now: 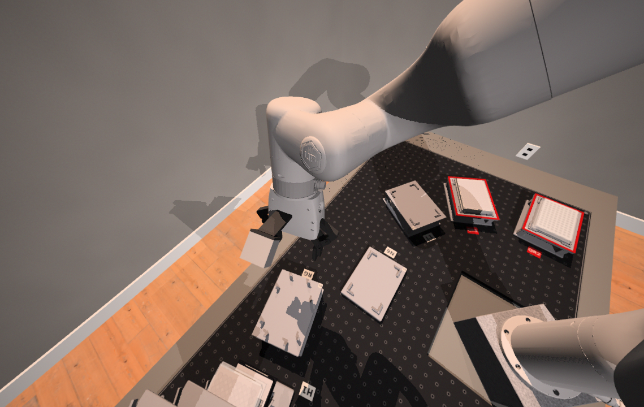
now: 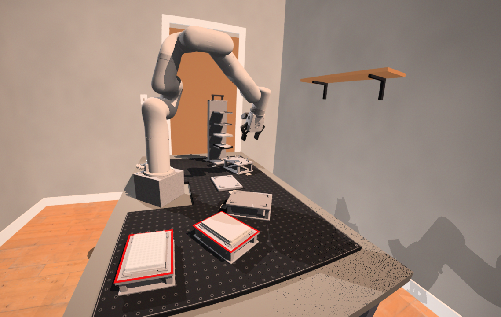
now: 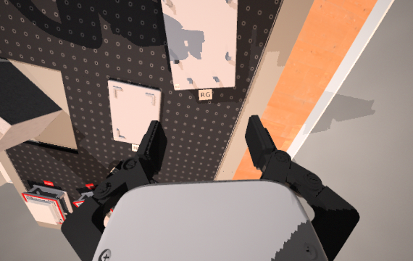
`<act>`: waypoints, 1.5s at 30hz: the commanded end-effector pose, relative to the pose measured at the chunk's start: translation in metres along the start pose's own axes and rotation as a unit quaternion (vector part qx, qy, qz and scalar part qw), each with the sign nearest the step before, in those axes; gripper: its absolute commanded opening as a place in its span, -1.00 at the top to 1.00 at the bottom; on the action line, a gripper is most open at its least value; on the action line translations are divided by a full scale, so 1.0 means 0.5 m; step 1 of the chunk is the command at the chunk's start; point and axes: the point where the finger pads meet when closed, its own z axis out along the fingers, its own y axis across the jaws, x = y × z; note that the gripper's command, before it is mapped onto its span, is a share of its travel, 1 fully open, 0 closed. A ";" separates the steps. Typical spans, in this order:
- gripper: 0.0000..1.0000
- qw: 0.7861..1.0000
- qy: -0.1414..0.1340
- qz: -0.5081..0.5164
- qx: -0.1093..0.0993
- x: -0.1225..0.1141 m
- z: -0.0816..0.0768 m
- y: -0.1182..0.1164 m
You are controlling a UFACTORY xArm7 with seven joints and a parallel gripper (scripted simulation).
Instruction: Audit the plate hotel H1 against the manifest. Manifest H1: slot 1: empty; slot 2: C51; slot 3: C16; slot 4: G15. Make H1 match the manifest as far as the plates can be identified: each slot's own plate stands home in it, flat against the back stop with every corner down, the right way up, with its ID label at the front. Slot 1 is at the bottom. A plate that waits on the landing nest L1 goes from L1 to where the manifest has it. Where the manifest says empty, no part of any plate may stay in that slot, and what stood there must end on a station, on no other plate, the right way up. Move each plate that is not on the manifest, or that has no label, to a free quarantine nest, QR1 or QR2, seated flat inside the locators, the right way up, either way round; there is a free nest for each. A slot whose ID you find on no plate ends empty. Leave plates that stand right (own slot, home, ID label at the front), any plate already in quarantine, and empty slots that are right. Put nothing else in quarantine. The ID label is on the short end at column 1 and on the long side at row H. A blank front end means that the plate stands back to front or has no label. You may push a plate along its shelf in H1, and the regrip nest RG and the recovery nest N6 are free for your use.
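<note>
The plate hotel H1 [image 2: 218, 130] stands at the far end of the table, with its shelf tops at the bottom edge of the top view [image 1: 238, 387]; I cannot read any plate labels on it. My gripper [image 1: 323, 242] [image 2: 253, 134] [image 3: 205, 127] is open and empty. It hangs high in the air beside H1, above the table's edge near the regrip nest RG [image 1: 288, 311] [image 2: 238, 163] [image 3: 203, 43], which is bare. A plate with visible wells [image 1: 553, 221] [image 2: 145, 250] sits in one red-rimmed quarantine nest. A smooth-topped plate [image 1: 471, 196] [image 2: 226, 228] sits in the other.
The flat nest N6 [image 1: 374, 283] [image 2: 225, 182] [image 3: 134, 109] and a raised grey nest [image 1: 413, 204] [image 2: 250, 199] are bare. The arm's base block [image 2: 157, 189] stands at the left side of the mat. The table edge and the wall lie just past the gripper.
</note>
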 end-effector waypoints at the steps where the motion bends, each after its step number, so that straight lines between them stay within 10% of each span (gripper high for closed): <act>1: -1.00 0.999 0.034 -0.001 -0.002 0.000 -0.003 0.002; 45: -1.00 0.939 0.344 -0.001 -0.001 0.000 -0.002 0.001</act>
